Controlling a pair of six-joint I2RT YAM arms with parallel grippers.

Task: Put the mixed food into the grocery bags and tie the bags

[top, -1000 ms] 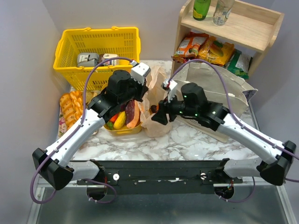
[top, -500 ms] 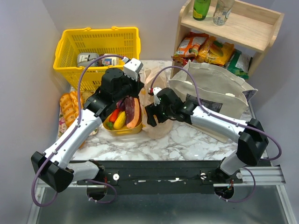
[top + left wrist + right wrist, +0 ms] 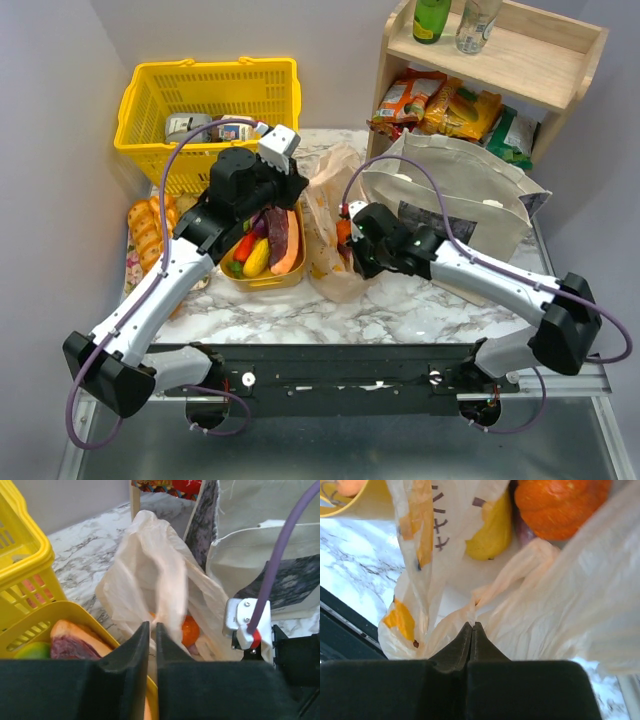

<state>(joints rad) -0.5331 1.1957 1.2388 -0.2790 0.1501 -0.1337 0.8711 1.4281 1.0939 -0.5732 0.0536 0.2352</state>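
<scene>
The peach plastic bag (image 3: 330, 215) stands between my arms, with a small orange (image 3: 560, 505) pumpkin and a lemon (image 3: 492, 530) inside it. My right gripper (image 3: 472, 624) is shut on a fold of the bag's film at its near rim. My left gripper (image 3: 152, 626) is just behind the bag's far-left flap (image 3: 150, 570). Its jaws stand a narrow gap apart, and the film is blurred at their tips. A small yellow bowl (image 3: 262, 270) left of the bag holds a red-brown slice (image 3: 70, 645), a lime (image 3: 30, 650) and other pieces. The beige tote (image 3: 460, 190) lies to the right.
A yellow shopping basket (image 3: 210, 100) stands at the back left, with braided bread (image 3: 150, 230) in front of it. At the back right is a wooden shelf (image 3: 560, 75) holding snack packets (image 3: 450, 110) and bottles. My right wrist (image 3: 250, 625) is close to the bag's right side.
My right gripper swung in to the bag's near rim and went from open to shut on the film. My left jaws, shut before, have parted slightly.
</scene>
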